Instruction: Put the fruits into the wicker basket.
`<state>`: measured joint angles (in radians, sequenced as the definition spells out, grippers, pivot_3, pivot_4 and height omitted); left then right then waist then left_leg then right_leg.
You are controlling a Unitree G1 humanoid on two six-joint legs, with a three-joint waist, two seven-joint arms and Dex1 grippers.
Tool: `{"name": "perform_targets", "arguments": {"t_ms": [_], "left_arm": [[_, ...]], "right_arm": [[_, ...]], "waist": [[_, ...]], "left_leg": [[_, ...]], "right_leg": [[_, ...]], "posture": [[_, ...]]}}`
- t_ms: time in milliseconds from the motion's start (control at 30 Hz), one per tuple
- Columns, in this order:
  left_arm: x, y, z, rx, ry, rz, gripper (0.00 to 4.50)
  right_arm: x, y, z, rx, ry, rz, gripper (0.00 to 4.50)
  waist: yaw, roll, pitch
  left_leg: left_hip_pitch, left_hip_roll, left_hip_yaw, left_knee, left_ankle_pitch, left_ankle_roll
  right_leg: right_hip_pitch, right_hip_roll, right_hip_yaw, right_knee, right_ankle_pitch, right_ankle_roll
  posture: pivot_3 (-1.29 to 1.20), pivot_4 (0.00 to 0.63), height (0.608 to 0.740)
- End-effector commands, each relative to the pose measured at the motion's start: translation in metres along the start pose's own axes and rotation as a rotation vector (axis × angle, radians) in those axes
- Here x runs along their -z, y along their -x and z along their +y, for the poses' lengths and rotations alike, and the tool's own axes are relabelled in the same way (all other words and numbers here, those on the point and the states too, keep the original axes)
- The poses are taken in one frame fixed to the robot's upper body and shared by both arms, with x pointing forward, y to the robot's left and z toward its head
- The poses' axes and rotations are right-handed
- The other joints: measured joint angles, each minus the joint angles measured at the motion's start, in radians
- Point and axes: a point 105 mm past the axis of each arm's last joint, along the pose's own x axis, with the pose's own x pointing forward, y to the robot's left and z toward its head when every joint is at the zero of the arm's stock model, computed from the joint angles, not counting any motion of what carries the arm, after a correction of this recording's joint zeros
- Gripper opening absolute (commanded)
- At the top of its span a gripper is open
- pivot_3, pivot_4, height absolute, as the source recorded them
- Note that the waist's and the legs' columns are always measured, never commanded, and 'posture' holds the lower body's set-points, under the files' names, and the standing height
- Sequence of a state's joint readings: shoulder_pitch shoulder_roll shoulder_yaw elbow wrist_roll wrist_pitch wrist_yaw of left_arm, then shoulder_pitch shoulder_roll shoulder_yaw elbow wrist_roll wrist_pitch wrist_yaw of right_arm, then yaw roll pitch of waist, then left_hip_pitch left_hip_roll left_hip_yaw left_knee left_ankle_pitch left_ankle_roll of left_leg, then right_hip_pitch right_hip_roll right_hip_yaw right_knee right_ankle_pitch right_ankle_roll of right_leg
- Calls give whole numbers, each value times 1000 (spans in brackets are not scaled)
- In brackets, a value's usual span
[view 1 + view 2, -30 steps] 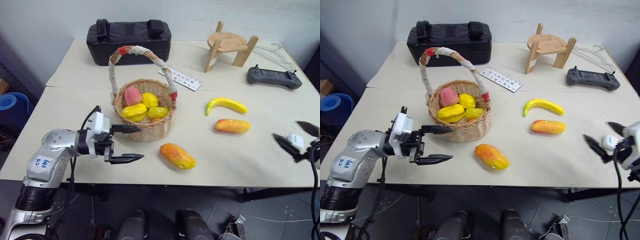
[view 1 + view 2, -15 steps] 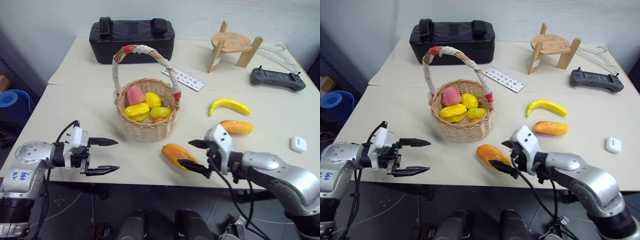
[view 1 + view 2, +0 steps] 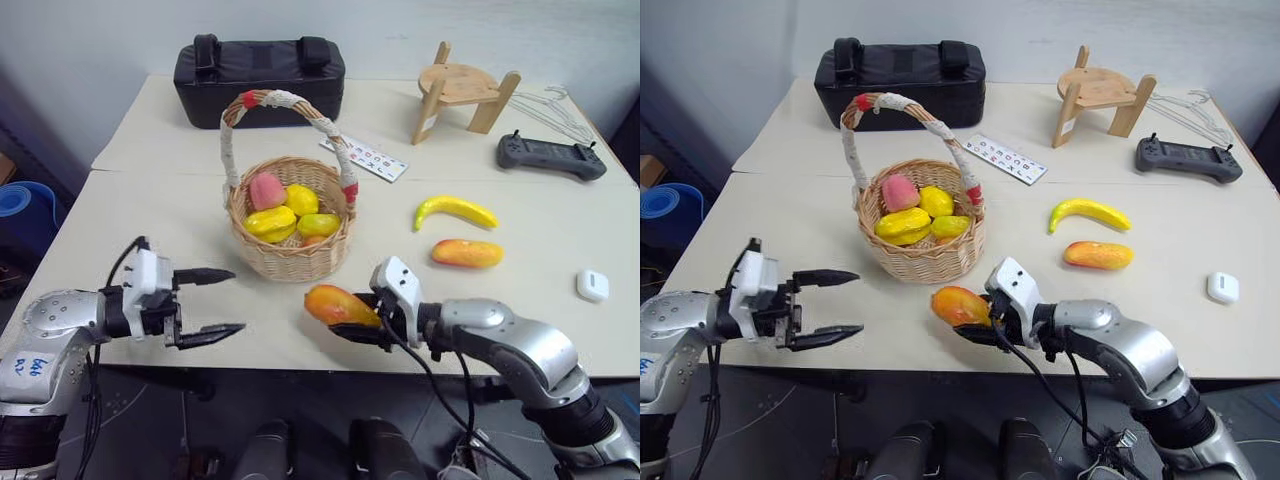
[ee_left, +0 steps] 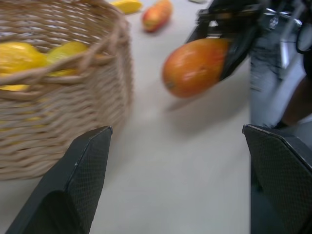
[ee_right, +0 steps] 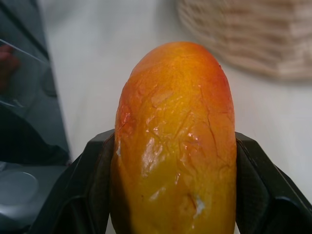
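Orange-yellow mango in hand: the oblong toy mango with red blush sits clamped between the right gripper's two black fingers, lifted off the cream desk, just in front of the basket.
Basket: the round tan wicker basket with its tall white-corded handle stands upright near the desk's middle, already holding yellow fruits and a pink one.
Left gripper: the left gripper hangs with its jaws spread wide and nothing between them, off the basket's left front, apart from it.
Fruits left: a curved yellow banana and a second orange mango lie on the desk to the right of the basket, near each other.
Long axis: the held mango lies roughly level, its length running left to right across the desk's front edge, free end pointing toward the left gripper; the fingers pinch it across its right-hand end.
Risk, grip: the hold is near one end of a smooth, rounded toy, so the free end could swing down or the fruit could squirt out.
Risk, path: the arched handle spans the basket; a level, sideways mango could strike it or the rim and tip the light basket.
Risk, fall: a drop here, close to the desk's front edge, could roll the fruit to the floor.
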<state>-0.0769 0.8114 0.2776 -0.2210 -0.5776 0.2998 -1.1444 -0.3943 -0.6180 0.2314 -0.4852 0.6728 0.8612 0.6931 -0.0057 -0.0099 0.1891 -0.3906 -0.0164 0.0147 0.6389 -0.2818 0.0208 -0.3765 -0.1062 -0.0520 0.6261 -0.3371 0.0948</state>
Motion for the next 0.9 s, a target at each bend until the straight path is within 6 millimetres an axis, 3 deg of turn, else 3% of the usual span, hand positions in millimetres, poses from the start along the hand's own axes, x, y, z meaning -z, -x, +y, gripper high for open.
{"name": "perform_targets", "arguments": {"t_ms": [33,100,167,233,433,467,633,767,900], "left_arm": [[-11,6,-5,-46,6,-47,4500],[-14,8,-4,-85,37,-76,4500],[-19,8,-3,-119,73,-122,4500],[-20,7,-5,-128,85,-131,4500],[-18,2,-10,-123,91,-131,4500],[-18,1,-10,-115,83,-130,4500],[-18,-2,-8,-96,62,-119,4500],[-20,-6,-6,-69,55,-126,4500],[-22,-13,-4,-33,44,-137,4500]], "right_arm": [[-52,3,13,-103,90,-128,2612],[-73,-4,13,-101,128,-166,2612],[-111,-15,3,-13,195,-298,2612],[-128,-24,-12,95,194,-343,2612],[-134,-50,-51,311,138,-275,2612],[-133,-53,-52,313,134,-263,2962],[-135,-59,-45,277,168,-257,4460],[-137,-43,-8,55,231,-333,4460],[-117,-11,13,-62,282,-351,4460]], "waist": [[-4,0,0],[-8,0,0],[-10,0,0],[-17,0,0],[-23,-1,0],[-24,0,0],[-25,0,0],[-24,0,0],[-16,-1,0]], "left_leg": [[0,0,0,0,0,0],[0,0,0,0,0,0],[1,0,-1,0,0,-1],[0,0,-1,0,1,-3],[0,-3,-2,0,2,-5],[-1,-3,-2,-1,2,-5],[-1,-3,-1,-3,2,-5],[-1,-3,-1,-4,2,-5],[-1,-3,-2,-5,1,-4]], "right_leg": [[0,0,0,0,0,0],[0,0,0,0,0,0],[0,0,-1,1,0,0],[-1,0,-1,1,0,0],[-1,-1,-1,2,0,0],[-1,-1,-1,3,0,0],[-2,-1,-1,4,0,0],[-2,0,-1,3,0,0],[-1,0,-1,2,0,0]], "posture": [[0,150,740],[0,150,740],[0,150,740],[0,150,740],[0,150,740],[0,150,740],[0,150,740],[0,150,740],[0,150,740]]}}
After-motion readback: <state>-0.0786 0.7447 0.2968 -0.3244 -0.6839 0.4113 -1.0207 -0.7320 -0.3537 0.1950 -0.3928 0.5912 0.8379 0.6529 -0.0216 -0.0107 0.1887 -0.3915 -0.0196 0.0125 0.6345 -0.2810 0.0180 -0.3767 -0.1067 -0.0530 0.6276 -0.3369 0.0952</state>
